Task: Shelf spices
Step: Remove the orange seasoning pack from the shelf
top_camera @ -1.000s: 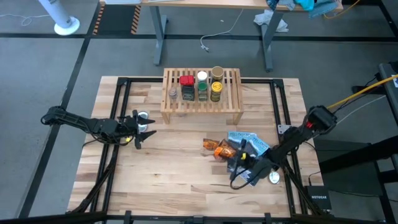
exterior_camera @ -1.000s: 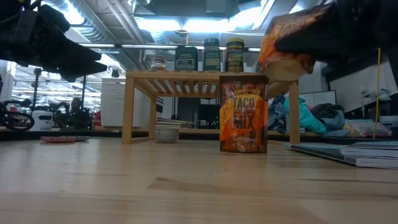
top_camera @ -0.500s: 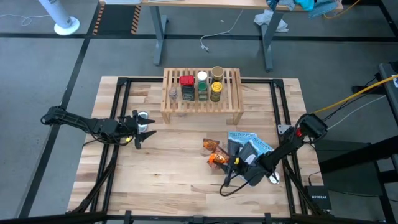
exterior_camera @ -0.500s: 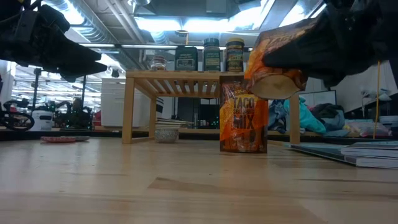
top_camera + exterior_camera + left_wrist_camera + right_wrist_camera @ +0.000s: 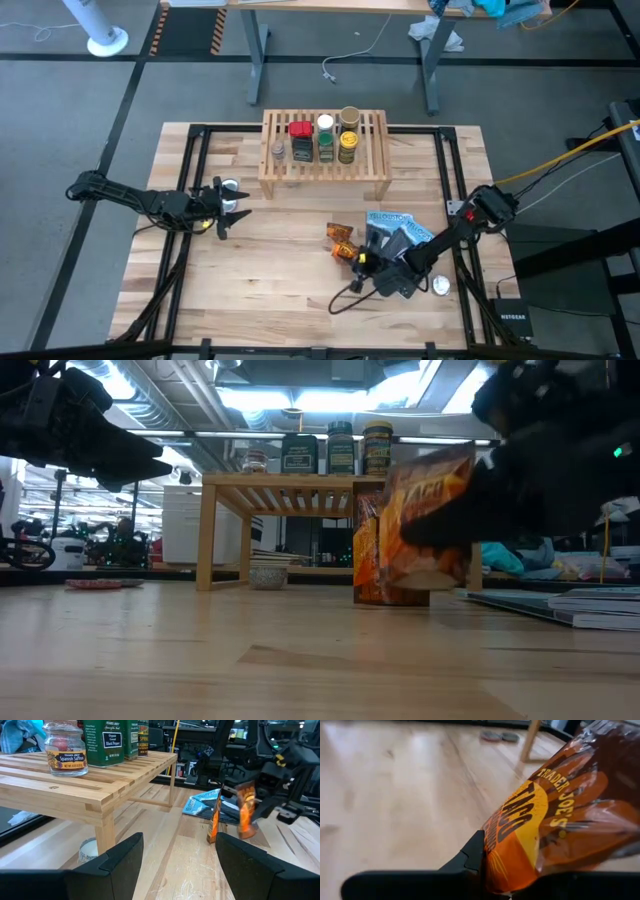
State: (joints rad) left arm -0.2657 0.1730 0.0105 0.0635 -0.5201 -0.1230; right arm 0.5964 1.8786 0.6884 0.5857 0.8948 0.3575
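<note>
Right pincer (image 5: 365, 262) is clamped on an orange taco-mix packet (image 5: 560, 820), held low over the tabletop (image 5: 270, 290) in front of the shelf (image 5: 324, 160), toward its right end. A 2nd orange packet (image 5: 340, 236) stands upright on the tabletop between the held one and the shelf, just beside it; in the low view the held packet (image 5: 425, 525) overlaps the standing one. Blue booklets lie flat just right of the standing packet, near the right arm.

On the shelf top, spice jars and a dark tin (image 5: 300, 150) sit grouped around the middle: red cap (image 5: 300, 129), white cap (image 5: 325, 122), tan cap (image 5: 349, 115), yellow cap (image 5: 347, 139), plus a small clear saffron jar (image 5: 65, 751) to the left. Both ends of the slats are bare, esp. the right end.

Left pincer (image 5: 235, 210) hangs w/ fingers apart, holding nothing, by the shelf's front-left leg. Open wood runs wide in front of the shelf.
</note>
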